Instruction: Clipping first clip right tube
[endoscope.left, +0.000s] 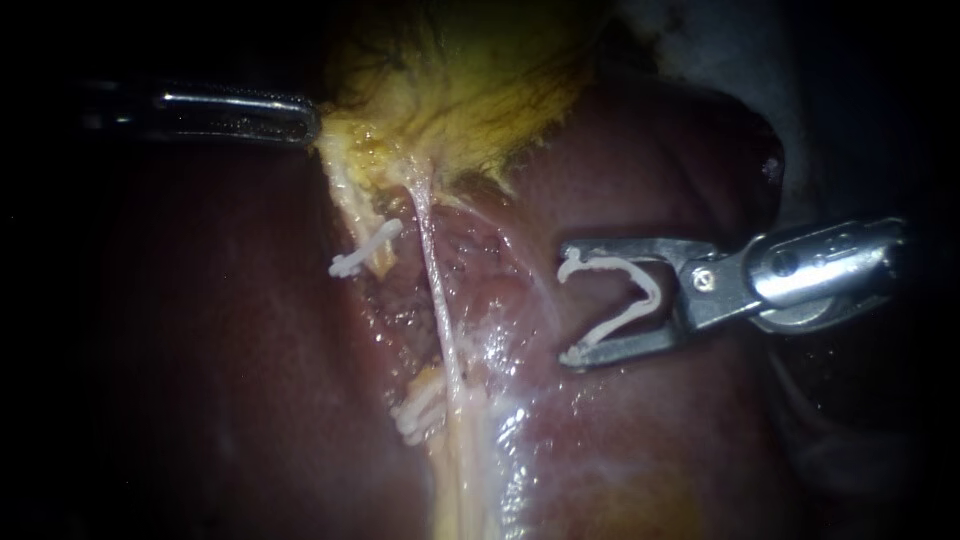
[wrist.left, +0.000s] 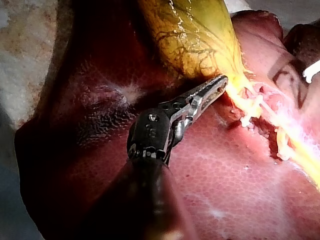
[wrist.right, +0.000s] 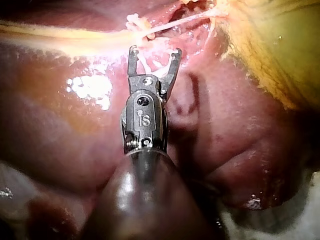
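Loaded with an open clip (endoscope.left: 655, 293), my right instrument (endoscope.left: 565, 303) reaches in from the right of the endoscope view. Its shaft is nearly level, and its jaws are spread wide, each bearing on one leg of the clip seated between them. The clip's long axis runs across the view and its mouth faces left toward the right tube (endoscope.left: 433, 280). It hangs over the liver (endoscope.left: 200, 350) near that tube but clear of it. The tube is a thin pale strand stretched taut from the gallbladder (endoscope.left: 460, 80) downward, slanting slightly to the right, so the clip lies roughly crosswise to it. In the right wrist view the tube passes just ahead of the spread jaws. My left instrument (endoscope.left: 308, 120) enters level from the left, and its jaws lie almost together, pinching the yellow edge of the gallbladder where the tube begins. Left of the tube sits an upper closed clip (endoscope.left: 365, 250), with lower closed clips (endoscope.left: 420, 412) bunched beside the tube's lower stretch.
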